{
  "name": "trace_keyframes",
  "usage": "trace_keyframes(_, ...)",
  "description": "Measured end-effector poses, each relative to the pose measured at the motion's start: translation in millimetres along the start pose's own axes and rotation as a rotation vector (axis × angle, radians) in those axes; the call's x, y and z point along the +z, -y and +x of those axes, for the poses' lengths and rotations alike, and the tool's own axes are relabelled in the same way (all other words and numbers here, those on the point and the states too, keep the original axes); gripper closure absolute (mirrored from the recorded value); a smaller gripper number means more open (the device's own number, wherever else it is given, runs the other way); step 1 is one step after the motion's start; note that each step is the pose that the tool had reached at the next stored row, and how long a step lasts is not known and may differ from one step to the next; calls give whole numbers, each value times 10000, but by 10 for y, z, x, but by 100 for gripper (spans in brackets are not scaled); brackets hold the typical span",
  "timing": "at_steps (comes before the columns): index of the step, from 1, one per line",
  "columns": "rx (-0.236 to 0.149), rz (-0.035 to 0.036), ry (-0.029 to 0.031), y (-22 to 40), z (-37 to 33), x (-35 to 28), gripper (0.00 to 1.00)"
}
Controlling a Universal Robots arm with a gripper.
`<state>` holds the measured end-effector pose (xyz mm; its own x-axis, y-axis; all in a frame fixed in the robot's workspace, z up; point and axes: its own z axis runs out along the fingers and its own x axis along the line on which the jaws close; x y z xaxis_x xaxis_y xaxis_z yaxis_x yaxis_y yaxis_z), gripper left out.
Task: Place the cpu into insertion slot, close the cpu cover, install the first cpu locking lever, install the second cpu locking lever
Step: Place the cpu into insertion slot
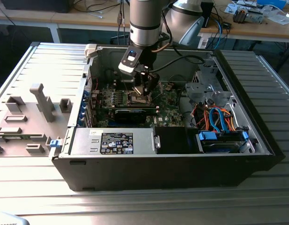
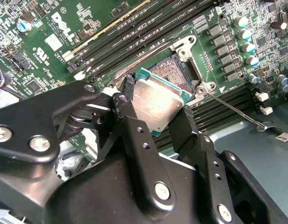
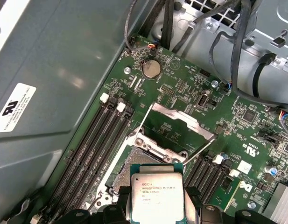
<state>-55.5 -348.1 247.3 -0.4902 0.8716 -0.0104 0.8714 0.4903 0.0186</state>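
The arm hangs down into the open computer case, which lies flat on a ribbed metal table. In the exterior view the gripper is low over the green motherboard.

The jaws are clenched on the cpu. In the second wrist view 1 black finger presses on 1 edge and the other finger on the opposite edge, with the silver top facing the camera. The chip sits tilted over the insertion slot and hides part of it. Honestly can't tell if a corner is touching the socket or just hovering above it.

In the first wrist view the cpu cover is flipped up and open on the far side of the socket, so the dark centre is exposed. A thin wire lever stands up on 1 side of the cover and a second wire lever on the other, both unlatched. Black memory slots run right beside the socket, and a coin battery sits further along the board.
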Motion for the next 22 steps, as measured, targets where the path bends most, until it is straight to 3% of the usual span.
trace_keyframes(15, 257, 3, 5, 0, 0, 8, 46)
trace_keyframes(18, 640, 7, 12, 0, 0, 24, 46)
trace_keyframes(22, 744, 8, 14, 0, 0, 27, 46)
